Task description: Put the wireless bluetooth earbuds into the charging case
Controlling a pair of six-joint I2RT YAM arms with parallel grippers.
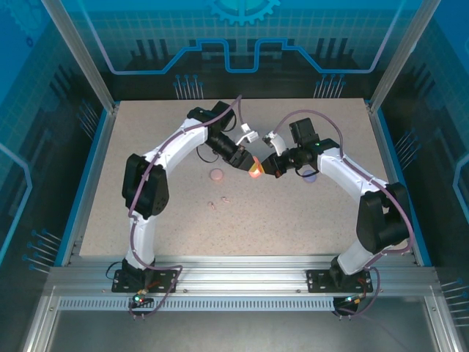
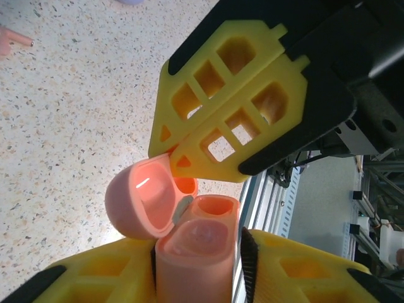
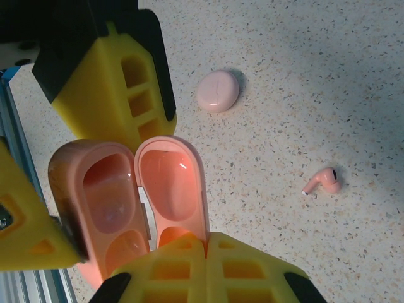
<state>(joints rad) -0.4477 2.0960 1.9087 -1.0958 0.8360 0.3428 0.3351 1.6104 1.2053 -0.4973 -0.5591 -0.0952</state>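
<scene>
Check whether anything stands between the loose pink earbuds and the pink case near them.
Bare tabletop lies between the pink earbuds and the pink case; that case's lid is shut, so the lid itself blocks entry.

An open coral case [image 3: 88,183] sits clamped between the left gripper's [image 3: 104,189] yellow fingers [image 3: 107,82], lid [image 3: 172,183] swung wide. The right gripper [image 3: 207,238], fingers pressed together, touches the lid's end. On the speckled bench [image 3: 303,76] lie a closed pink case [image 3: 218,91] and, well apart, two pink earbuds [image 3: 323,181].
</scene>
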